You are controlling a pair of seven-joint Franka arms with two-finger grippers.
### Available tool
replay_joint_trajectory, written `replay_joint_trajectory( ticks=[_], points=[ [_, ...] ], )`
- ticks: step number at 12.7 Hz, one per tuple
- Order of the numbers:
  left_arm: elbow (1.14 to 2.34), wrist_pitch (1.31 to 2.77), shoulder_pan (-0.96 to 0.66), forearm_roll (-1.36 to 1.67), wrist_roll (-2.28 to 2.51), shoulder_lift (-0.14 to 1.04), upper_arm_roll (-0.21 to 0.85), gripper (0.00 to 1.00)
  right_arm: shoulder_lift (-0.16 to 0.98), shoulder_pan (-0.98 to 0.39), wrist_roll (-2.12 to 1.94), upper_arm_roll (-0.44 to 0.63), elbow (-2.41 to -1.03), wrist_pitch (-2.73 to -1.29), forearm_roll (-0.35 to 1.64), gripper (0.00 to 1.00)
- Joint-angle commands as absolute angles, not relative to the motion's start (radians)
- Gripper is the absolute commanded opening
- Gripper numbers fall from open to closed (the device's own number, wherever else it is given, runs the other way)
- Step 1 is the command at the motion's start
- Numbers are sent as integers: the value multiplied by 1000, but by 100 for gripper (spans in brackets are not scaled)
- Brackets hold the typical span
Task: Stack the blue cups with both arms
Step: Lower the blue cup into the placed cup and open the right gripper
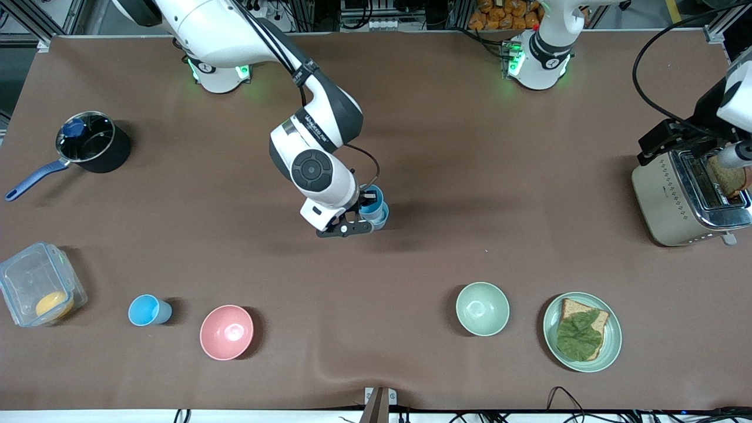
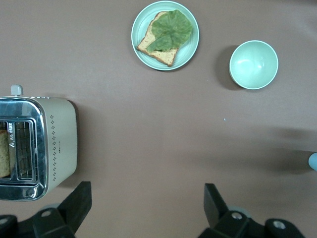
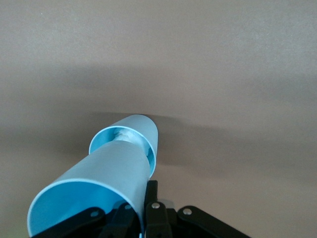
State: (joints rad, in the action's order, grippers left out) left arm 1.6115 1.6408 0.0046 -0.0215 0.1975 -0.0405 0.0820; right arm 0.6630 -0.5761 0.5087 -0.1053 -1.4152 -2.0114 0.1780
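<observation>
My right gripper (image 1: 365,216) is over the middle of the table, shut on the rim of a light-blue cup (image 1: 371,200). The right wrist view shows my right gripper (image 3: 148,210) with one finger inside and one outside this cup (image 3: 99,183). The cup's base sits inside a second blue cup (image 3: 146,133) that stands on the table (image 1: 379,222). A third blue cup (image 1: 148,309) stands alone near the pink bowl (image 1: 227,332). My left gripper (image 1: 653,145) hangs open and empty high up beside the toaster. Its fingers (image 2: 74,203) are spread wide over bare table.
A toaster (image 1: 684,197) with bread stands at the left arm's end. A pale green bowl (image 1: 482,308) and a plate (image 1: 611,343) with toast and lettuce are near the front camera. A pot (image 1: 91,141) and a clear box (image 1: 35,282) are at the right arm's end.
</observation>
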Motion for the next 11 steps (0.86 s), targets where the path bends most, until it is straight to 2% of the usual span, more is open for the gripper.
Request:
replay_joint_trajectory(
  ticks=[1, 7, 11],
  points=[
    [1637, 1635, 32, 3, 173, -64, 104, 100, 663, -594, 525, -94, -1428, -2037, 189, 0],
    [1566, 1635, -3, -6, 172, -20, 86, 100, 684, -607, 526, -89, -1431, -2063, 186, 0],
    [1566, 1635, 0, 0, 170, -9, 81, 100, 699, -607, 525, -89, -1430, -2081, 169, 0]
  ],
)
